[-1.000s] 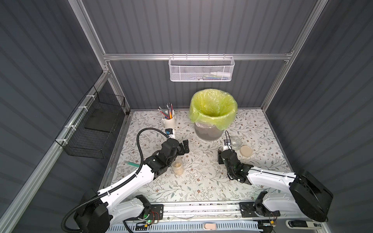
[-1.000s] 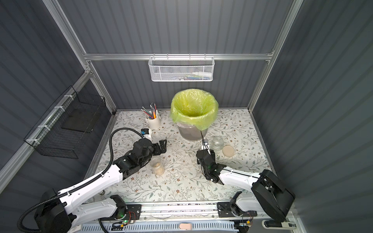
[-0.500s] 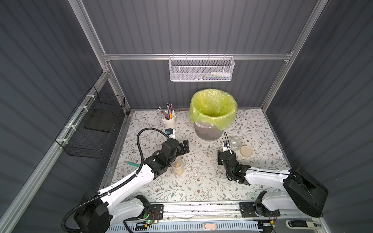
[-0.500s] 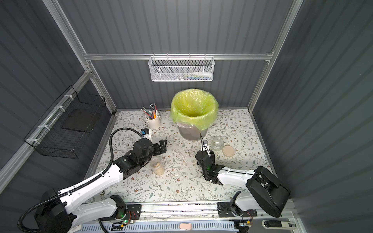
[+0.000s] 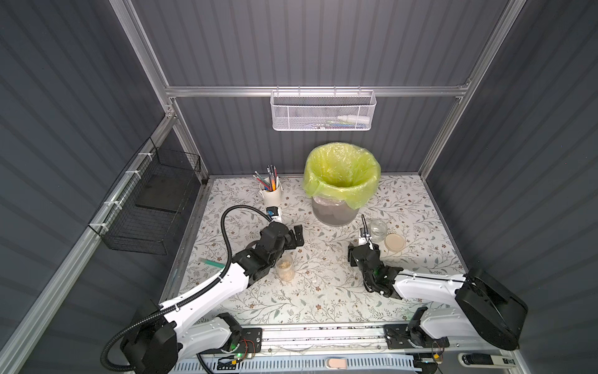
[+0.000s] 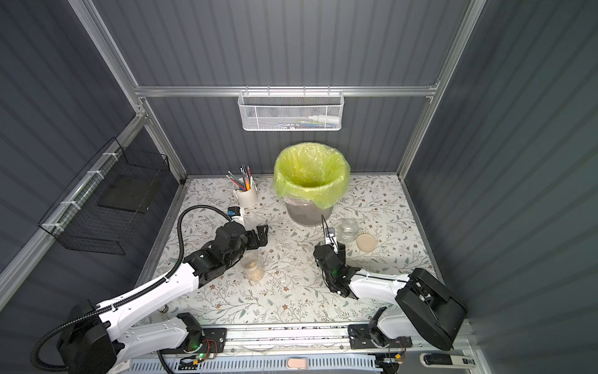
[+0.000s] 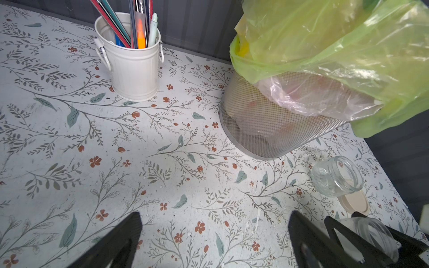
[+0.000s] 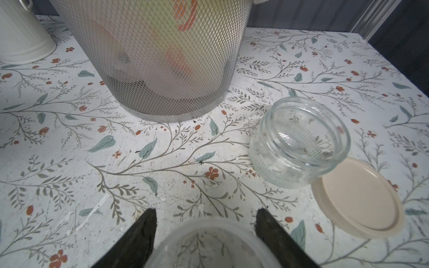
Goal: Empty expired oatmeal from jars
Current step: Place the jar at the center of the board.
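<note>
**One jar left to empty, one to set down cleanly**

Nearest to the robot, the first narrow jar stands upright on the table, just beside the left arm. It holds the oatmeal, the only oatmeal in view. A little ahead of it the left gripper hangs over bare table, jaws spread wide with nothing between them.

On the other side, the right gripper has the second narrow jar between its jaws. This jar looks empty, because the flower pattern shows through the glass. I cannot tell whether the jaws press on the glass or stand just free of it.

The step in hand seems to be putting down this emptied jar. To do it well, the base should rest fully on the table before the jaws part. They should part evenly, so that no finger drags the glass over. The retreat should go away from the squat jar, which stands close ahead.

The squat jar is upright, open and empty. The lid lies flat at its foot. Behind them stands the bin with its yellow-green bag, and next to it the mug of pencils.

Count: three jars, of which two look empty and one has oatmeal. There is one lid, one bin, one bag, one mug and two grippers.
</note>
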You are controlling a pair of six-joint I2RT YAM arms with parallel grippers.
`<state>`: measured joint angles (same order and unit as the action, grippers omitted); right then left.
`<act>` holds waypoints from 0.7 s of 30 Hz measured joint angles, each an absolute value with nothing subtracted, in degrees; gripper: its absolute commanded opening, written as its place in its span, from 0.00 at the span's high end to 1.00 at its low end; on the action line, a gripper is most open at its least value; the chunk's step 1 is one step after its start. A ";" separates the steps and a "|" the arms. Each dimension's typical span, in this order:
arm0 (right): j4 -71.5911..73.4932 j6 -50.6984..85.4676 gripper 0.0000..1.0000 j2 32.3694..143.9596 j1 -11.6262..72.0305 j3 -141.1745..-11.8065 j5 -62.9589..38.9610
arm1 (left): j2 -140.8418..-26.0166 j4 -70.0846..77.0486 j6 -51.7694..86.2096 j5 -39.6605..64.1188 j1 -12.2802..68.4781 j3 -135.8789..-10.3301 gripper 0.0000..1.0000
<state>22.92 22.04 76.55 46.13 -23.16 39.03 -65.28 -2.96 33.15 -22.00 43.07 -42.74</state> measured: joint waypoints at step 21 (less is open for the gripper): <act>18.31 22.65 0.01 68.69 46.26 -23.40 38.50 | -65.25 -7.35 32.71 -29.32 43.07 -45.41 0.00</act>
<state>18.31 22.65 68.69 46.26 -23.40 38.50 -65.25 -7.35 32.71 -29.32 43.07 -45.41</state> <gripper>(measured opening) 0.990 0.998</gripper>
